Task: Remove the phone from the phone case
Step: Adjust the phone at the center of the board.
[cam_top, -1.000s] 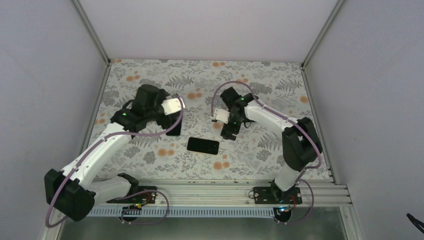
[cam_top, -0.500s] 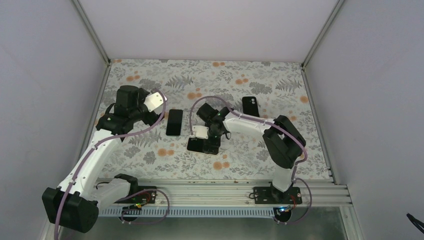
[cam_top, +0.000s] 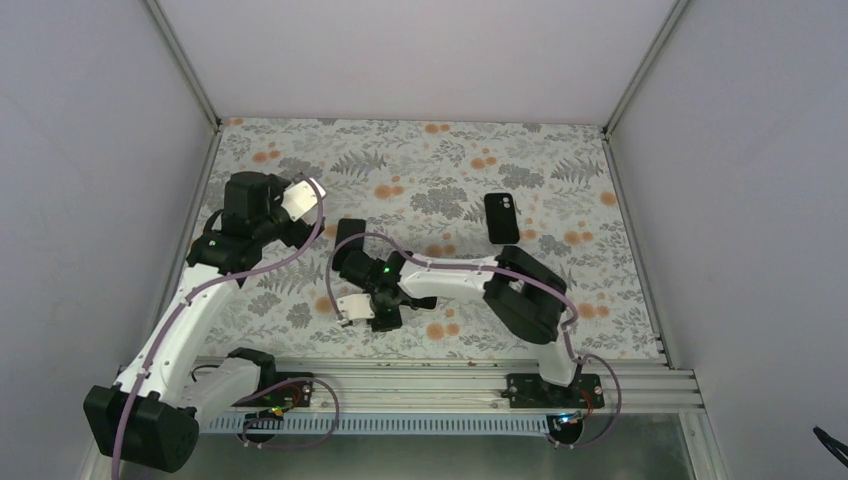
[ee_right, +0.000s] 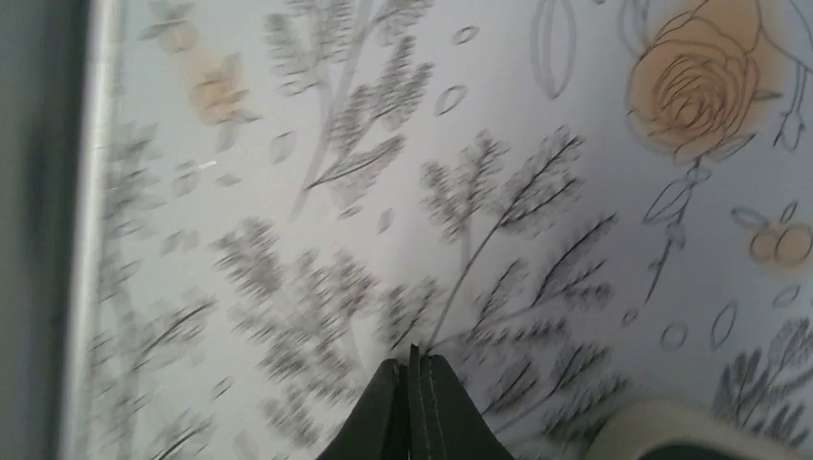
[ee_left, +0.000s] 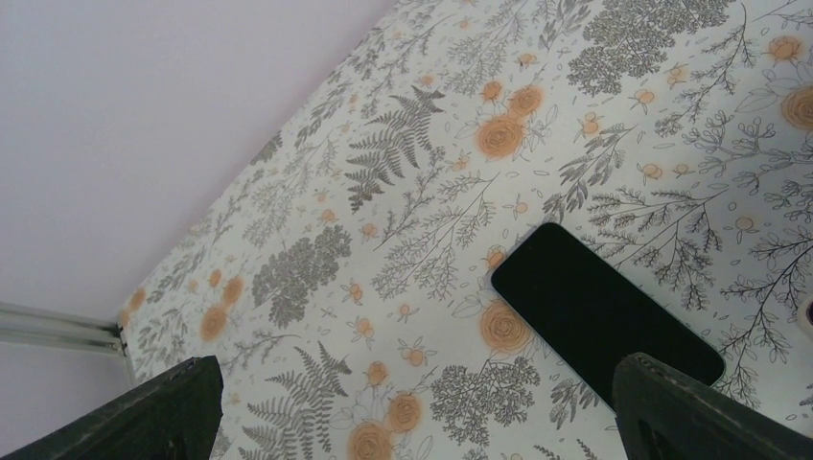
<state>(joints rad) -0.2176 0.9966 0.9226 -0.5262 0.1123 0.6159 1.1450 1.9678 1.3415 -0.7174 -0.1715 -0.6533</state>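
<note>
Left gripper (ee_left: 422, 407) is wide open and empty over the black phone (ee_left: 604, 316). Right gripper (ee_right: 414, 379) is pinched shut and empty. I'd lift both slowly, staying clear of the phone case (cam_top: 501, 217) right of centre.

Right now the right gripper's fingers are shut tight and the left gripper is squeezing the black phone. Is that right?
Not quite. The left gripper is not squeezing anything: it is open, with its fingers spread wide. The black phone lies flat on the flowery table, not pinched between them. The left wrist view shows this. The right gripper is shut tight, as you said.
</note>
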